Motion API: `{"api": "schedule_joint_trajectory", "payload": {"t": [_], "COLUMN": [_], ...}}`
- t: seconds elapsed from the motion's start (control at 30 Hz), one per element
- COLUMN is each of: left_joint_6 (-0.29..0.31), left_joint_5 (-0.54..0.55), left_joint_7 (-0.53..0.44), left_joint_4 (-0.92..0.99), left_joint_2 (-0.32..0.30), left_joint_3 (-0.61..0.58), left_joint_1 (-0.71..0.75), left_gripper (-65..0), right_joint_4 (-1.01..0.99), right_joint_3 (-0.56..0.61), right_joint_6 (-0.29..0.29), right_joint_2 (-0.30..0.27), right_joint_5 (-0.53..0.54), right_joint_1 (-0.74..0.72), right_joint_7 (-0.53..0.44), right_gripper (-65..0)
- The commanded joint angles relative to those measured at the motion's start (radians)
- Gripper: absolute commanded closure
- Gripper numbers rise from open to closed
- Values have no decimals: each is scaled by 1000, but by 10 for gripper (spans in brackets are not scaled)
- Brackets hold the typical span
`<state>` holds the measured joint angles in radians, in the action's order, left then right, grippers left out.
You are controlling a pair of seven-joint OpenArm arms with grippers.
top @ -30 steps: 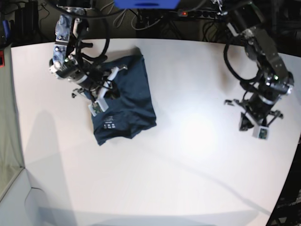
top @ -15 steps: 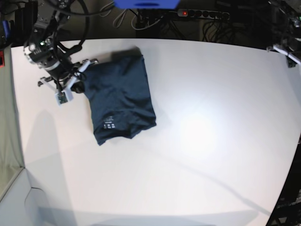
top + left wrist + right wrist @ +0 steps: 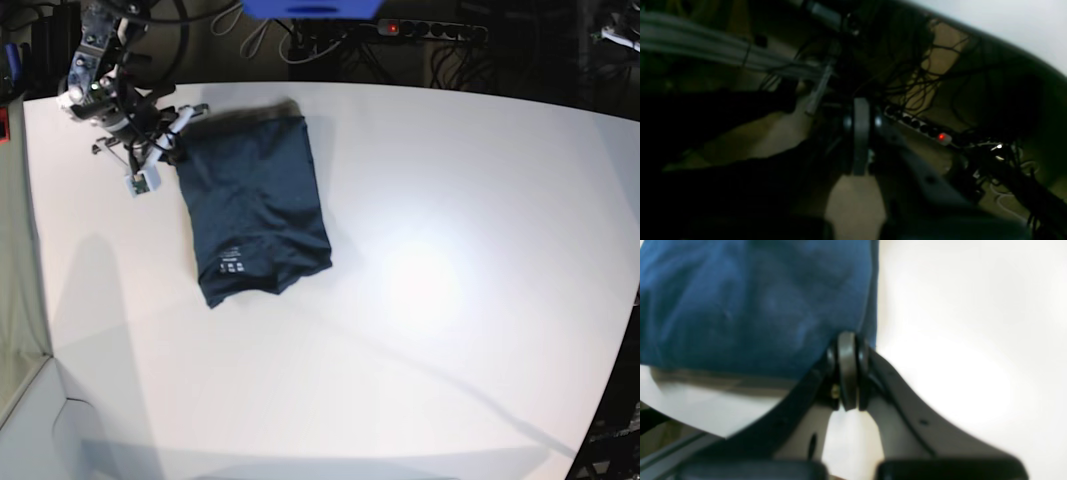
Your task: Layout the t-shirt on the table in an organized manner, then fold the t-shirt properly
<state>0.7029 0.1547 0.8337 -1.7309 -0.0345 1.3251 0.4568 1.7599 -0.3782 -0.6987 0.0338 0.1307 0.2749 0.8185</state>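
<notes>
While the shirt (image 3: 257, 210) is lying folded into a compact rectangle on the table (image 3: 450, 300), toward the far-left part in the base view, the right gripper (image 3: 165, 135) is being held just beside the shirt's far-left corner, w/ nothing seen between its fingers. Its jaws are being shown pressed together in the right wrist view, where the gripper (image 3: 847, 373) is being framed over white tabletop (image 3: 957, 340) at the edge of blue fabric (image 3: 756, 306); whether the tips are touching the cloth cannot be told, the pic being blurred. A small white label (image 3: 232, 267) is being displayed near the shirt's near end, approx. at the neck. Some wrinkling is being shown along the near hem.

The left gripper (image 3: 861, 140) is being seen partly at the base view's top-right edge and in its own wrist view, fingers closed together on nothing, and is being pointed away from the work area at a dark tangle of cables (image 3: 923, 66) and a power strip (image 3: 923, 128) w/ a red light lit. A sliver of table edge (image 3: 1023, 30) is being caught at that view's top right. The rest of the tabletop is being left bare around the shirt.
</notes>
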Motion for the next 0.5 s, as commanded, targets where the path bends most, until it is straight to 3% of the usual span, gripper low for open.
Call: {"api": "schedule_joint_trajectory", "payload": {"t": [0.0,0.2,0.47], "left_joint_6": [-5,-5,-5], "left_joint_5": [9,9,10], "left_joint_7": [-21,-21,-21], "left_joint_4": [-14,-17,-8], "left_joint_2": [-17,-32,-58], "left_joint_3": [12,9,6], "left_joint_1": [12,4,-22], "left_gripper": [-1,-1,-1], "right_joint_4": [13,13,16], "right_joint_3": [0,61,61], "right_joint_6": [1,1,1], "right_joint_2": [1,2,2], "right_joint_5": [14,14,14], "right_joint_1": [10,53,62], "right_joint_7": [-18,-18,-18], "right_gripper": [0,0,0]}}
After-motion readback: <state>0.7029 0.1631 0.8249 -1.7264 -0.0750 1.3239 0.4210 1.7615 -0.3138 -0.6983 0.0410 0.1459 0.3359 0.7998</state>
